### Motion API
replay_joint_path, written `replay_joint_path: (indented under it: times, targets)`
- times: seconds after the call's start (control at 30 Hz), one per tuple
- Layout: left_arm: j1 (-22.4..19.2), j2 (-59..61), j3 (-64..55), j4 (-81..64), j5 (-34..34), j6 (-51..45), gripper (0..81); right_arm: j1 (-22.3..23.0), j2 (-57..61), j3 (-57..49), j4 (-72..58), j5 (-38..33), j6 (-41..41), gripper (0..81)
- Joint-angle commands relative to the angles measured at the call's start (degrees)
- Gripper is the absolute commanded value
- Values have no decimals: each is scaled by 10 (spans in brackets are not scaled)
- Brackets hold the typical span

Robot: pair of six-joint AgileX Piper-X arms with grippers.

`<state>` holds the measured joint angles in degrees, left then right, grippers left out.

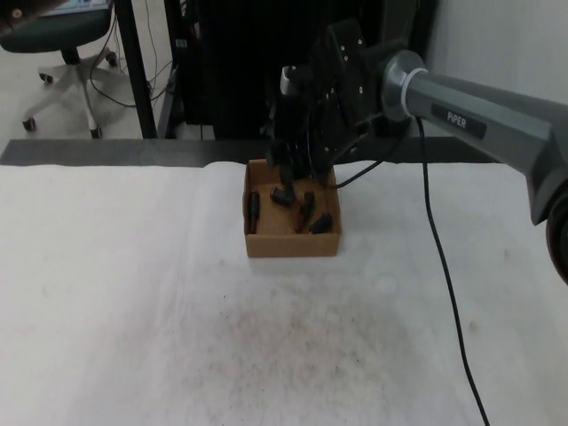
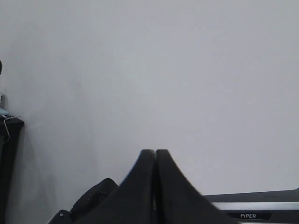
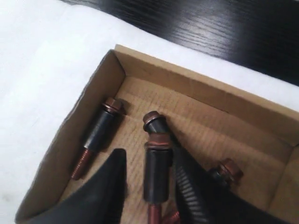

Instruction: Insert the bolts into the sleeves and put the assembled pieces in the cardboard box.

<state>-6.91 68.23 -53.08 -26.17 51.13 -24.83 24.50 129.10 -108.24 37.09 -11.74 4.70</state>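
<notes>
The cardboard box (image 1: 291,245) sits at the back middle of the white-covered bench, with several dark assembled pieces (image 1: 282,197) lying in it. My right gripper (image 1: 289,174) hangs low over the box's far side. In the right wrist view its fingers (image 3: 112,182) stand open on either side of a black sleeve with a copper bolt (image 3: 157,172); there is a gap on one side and the other finger lies against the sleeve. Another assembled piece (image 3: 100,133) lies by the box wall (image 3: 88,102). My left gripper (image 2: 155,156) is shut on nothing and points at a blank wall.
White cloth (image 1: 133,293) covers the bench all around the box. A black cable (image 1: 439,266) trails from the right arm across the cloth to the front edge. A dark strip (image 1: 106,151) runs along the bench's back edge, with an office chair (image 1: 67,53) behind.
</notes>
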Motion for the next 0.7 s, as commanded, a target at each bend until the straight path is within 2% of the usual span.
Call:
replay_joint_path:
  times: [0.0,0.1,0.13,0.2,0.27,0.5,0.67]
  targets:
    - [0,-7,-1,-2,4,4,3,-4,-5,-6,-5,-6,5,344]
    - [0,-7,-1,-2,4,4,3,-4,-9,-6,-5,-6,10,334]
    - [0,-7,-1,-2,4,4,3,-4,-13,-6,-5,-6,10,305]
    - [0,-7,-1,-2,4,4,3,-5,-24,-6,-5,7,10,189]
    - [0,-7,-1,-2,4,4,3,-4,-41,-6,-5,27,8,9]
    - [0,-7,-1,-2,4,6,3,-6,-112,-6,40,60,10,8]
    - [0,-32,-1,57,-21,84,3,-9,-180,-3,116,55,7,8]
